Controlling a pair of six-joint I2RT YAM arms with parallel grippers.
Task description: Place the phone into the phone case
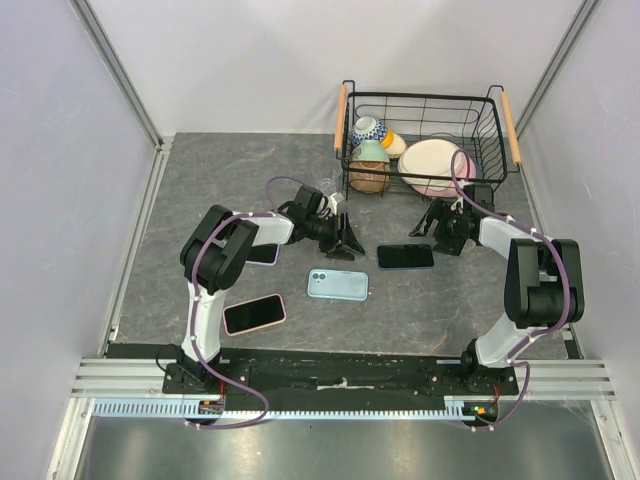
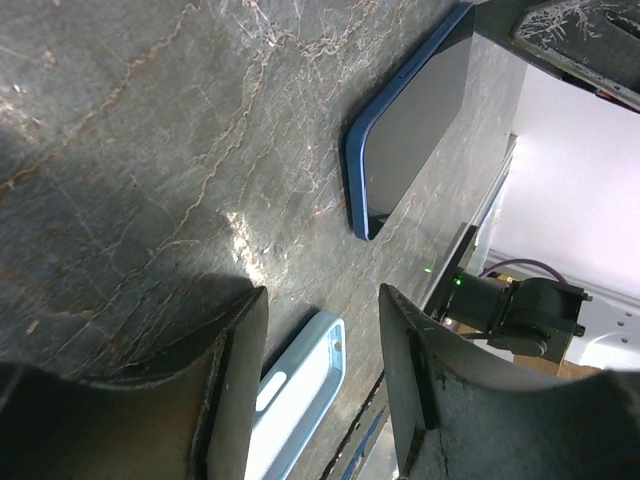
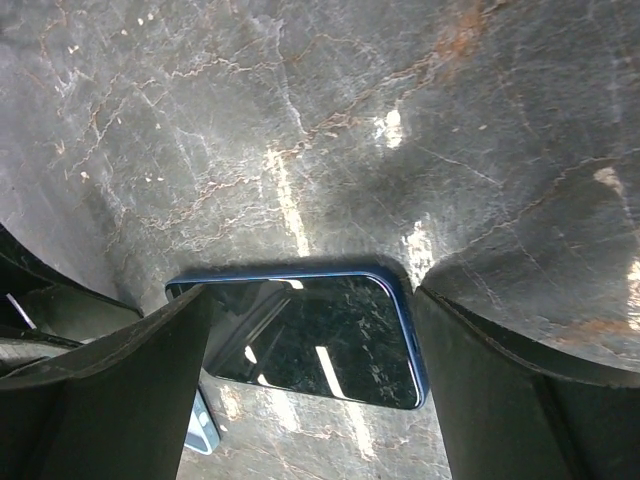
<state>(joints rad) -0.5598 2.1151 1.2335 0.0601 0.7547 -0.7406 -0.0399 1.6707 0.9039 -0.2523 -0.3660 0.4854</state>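
A dark phone with a blue rim [image 1: 405,256] lies flat, screen up, at mid-table. A light blue phone case [image 1: 338,285] lies just to its front left, open side up. My left gripper [image 1: 345,240] is open and empty, low over the table just behind the case. In the left wrist view the case [image 2: 300,400] shows between the fingers and the phone [image 2: 415,130] lies beyond. My right gripper [image 1: 432,226] is open and empty, just behind the phone's right end. In the right wrist view the phone [image 3: 320,340] lies between the spread fingers [image 3: 500,390].
A black wire basket [image 1: 500,150] with bowls and a plate stands at the back right. A pink phone [image 1: 254,314] lies at the front left. Another flat device [image 1: 266,255] lies partly under the left arm. Grey walls enclose the table.
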